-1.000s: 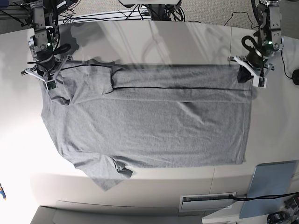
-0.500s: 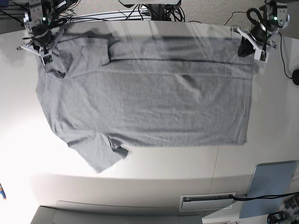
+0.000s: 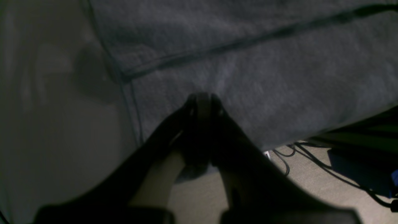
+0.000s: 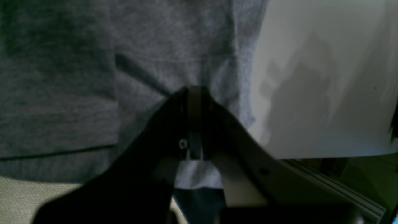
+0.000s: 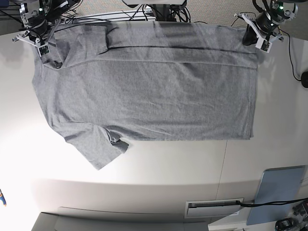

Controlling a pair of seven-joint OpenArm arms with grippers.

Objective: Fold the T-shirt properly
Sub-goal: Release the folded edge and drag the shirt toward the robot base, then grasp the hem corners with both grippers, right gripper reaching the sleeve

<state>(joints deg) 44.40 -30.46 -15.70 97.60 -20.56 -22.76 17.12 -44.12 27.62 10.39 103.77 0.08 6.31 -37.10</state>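
A wide white desk [image 5: 269, 125] is filling most of the base view, its smooth surface reflecting bright light, with a strong glare spreading over the left side. A thin seam is running down the desk toward the near edge on the right. A flat grey-blue panel [image 5: 278, 187] is lying near the lower right corner, and a narrow white slotted vent [image 5: 213, 208] is sitting just beside it to the left. Beyond the far edge, speckled beige carpet [image 5: 207, 10] is showing, with black cables [image 5: 168, 14] tangling across it. A small dark object [image 5: 304, 79] is resting at the right edge. In the left wrist view, cables [image 3: 314, 161] are trailing over the carpet.
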